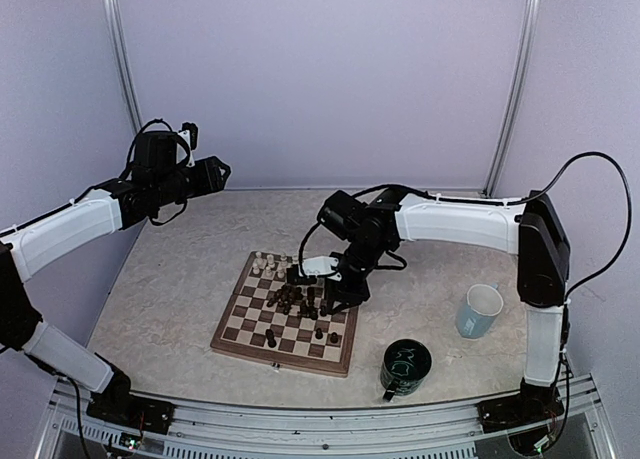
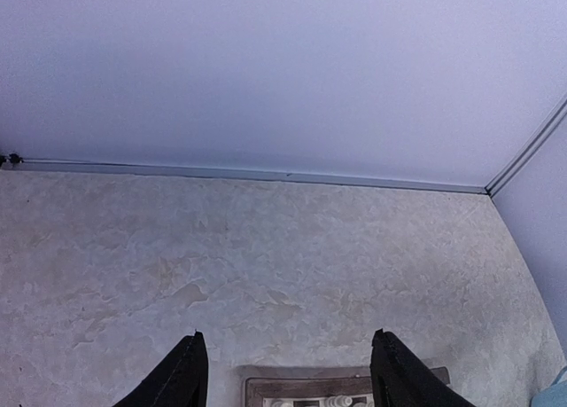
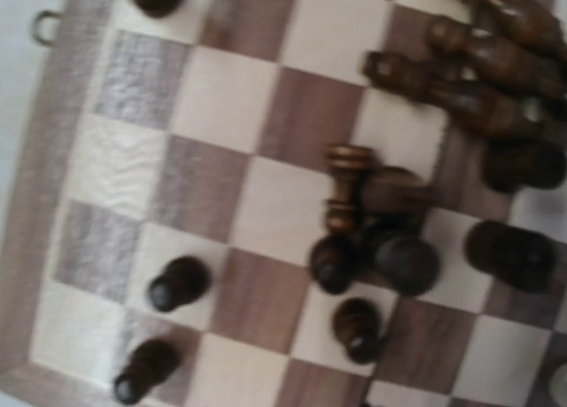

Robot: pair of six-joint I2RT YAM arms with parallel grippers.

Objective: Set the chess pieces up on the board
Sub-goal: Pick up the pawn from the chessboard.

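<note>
The board (image 1: 236, 331) lies in the middle of the table. Cream chess pieces (image 1: 266, 263) stand at its far left corner, and dark chess pieces (image 1: 298, 299) lie jumbled near its middle. My right gripper (image 1: 333, 297) hangs low over the board's right side, its fingers just right of that dark heap. The right wrist view shows no fingers, only the board (image 3: 221, 97), several fallen dark pieces (image 3: 345, 190) and upright dark pieces (image 3: 177, 283). My left gripper (image 1: 218, 172) is raised high at the far left. It is open (image 2: 288, 371) with nothing between its fingers (image 2: 186, 379).
A pale blue mug (image 1: 480, 311) stands right of the board and a dark green mug (image 1: 405, 367) nearer the front edge. White walls close the back and sides. A small metal ring (image 3: 44, 26) sits at the board's border.
</note>
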